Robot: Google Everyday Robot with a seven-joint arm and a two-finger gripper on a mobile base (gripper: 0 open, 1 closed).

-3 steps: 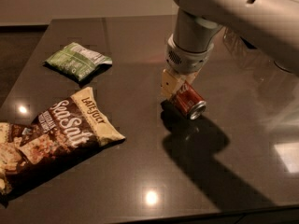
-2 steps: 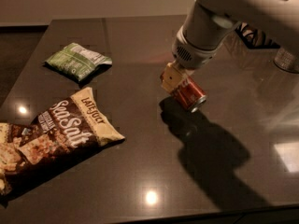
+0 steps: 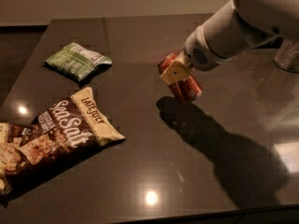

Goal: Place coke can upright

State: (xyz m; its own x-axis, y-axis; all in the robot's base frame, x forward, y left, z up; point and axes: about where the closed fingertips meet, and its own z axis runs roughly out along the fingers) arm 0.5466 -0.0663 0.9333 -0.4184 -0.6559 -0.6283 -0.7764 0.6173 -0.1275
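The robot's tool [image 3: 176, 72] clamps a small red aluminium soda can [image 3: 188, 89], held tilted over the dark glossy surface [image 3: 140, 143], right of a green foil snack bag [image 3: 77, 60].

The big brown and cream chip bag [image 3: 70, 125] says "Sea Salt" in large white letters. On its cream top end it says "LATE JULY". The green bag [image 3: 77, 60] has a white label, but its words are too small to read. The gripper [image 3: 176, 73] grips the coke can [image 3: 188, 90], right of the bags. The writing on the can cannot be read.
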